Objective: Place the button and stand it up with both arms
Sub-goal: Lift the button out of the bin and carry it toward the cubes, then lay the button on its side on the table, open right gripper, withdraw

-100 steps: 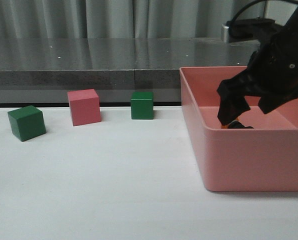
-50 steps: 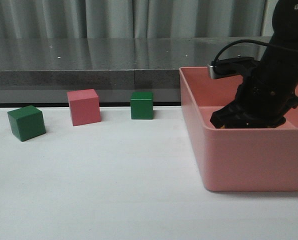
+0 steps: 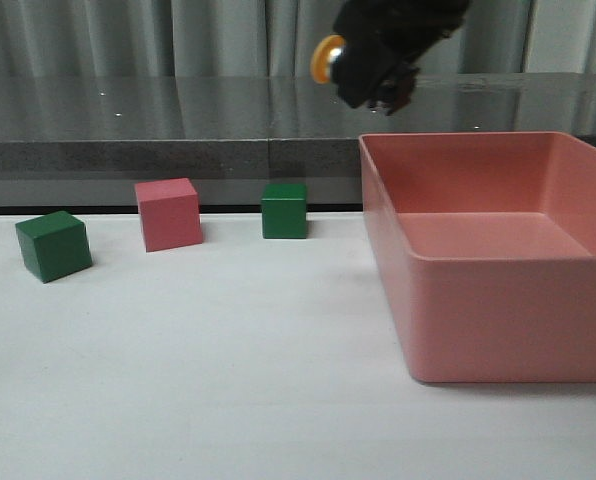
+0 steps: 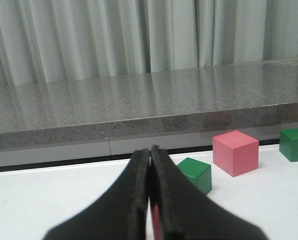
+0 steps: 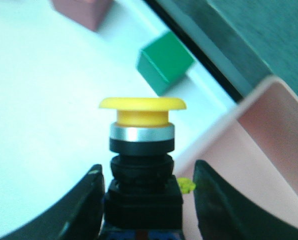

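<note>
Gripping the button (image 5: 142,150) by its black body, the right hand (image 5: 144,200) holds it high above the pink bin's (image 3: 478,300) far left corner; yellow cap, silver collar beyond the fingers, base hidden between them. The left hand (image 4: 150,200) is pressed together, empty.

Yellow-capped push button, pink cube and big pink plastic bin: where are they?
Yellow-capped push button (image 5: 141,107): right wrist view, on its yellow cap.
Pink cube (image 3: 168,214): front view, on its front face.
Big pink plastic bin (image 3: 508,315): front view, on its near outer wall.
</note>
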